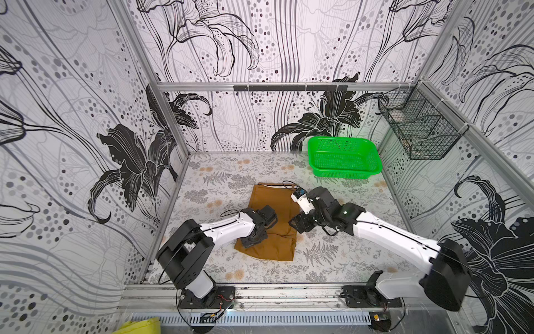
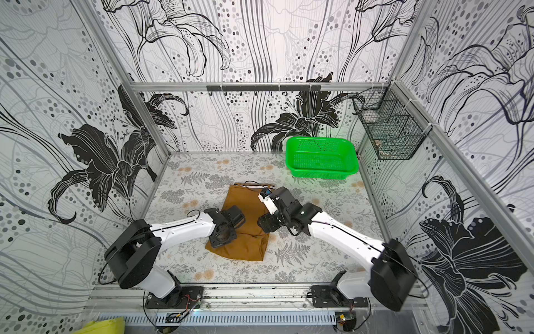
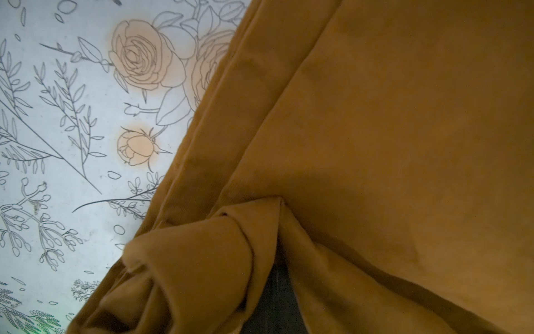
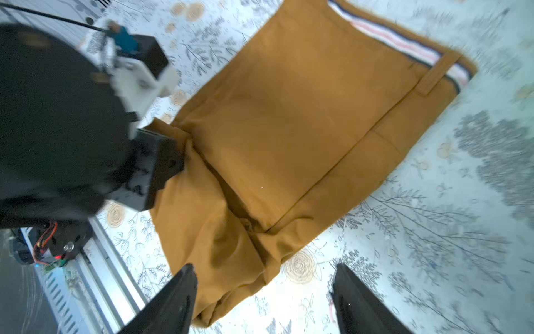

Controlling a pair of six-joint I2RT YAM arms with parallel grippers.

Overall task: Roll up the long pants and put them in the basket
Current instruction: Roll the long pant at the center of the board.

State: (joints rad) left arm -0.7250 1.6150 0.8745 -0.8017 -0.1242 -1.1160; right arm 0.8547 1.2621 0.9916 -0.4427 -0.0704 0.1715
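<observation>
The long pants (image 1: 273,214) lie folded on the counter (image 1: 332,260), unrolled. Left hand (image 1: 252,241) closed, apparently pinching a near fold. Right hand (image 4: 264,277) wide, empty. Risk: a one-sided pull skews the roll.

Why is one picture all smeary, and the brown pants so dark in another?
Right wrist view: motion blur smears the table cover and the long pants. Left wrist view: sharp, but shadow darkens the pants near the camera. Both top views: clear, though the wide lens bows the walls.
</observation>
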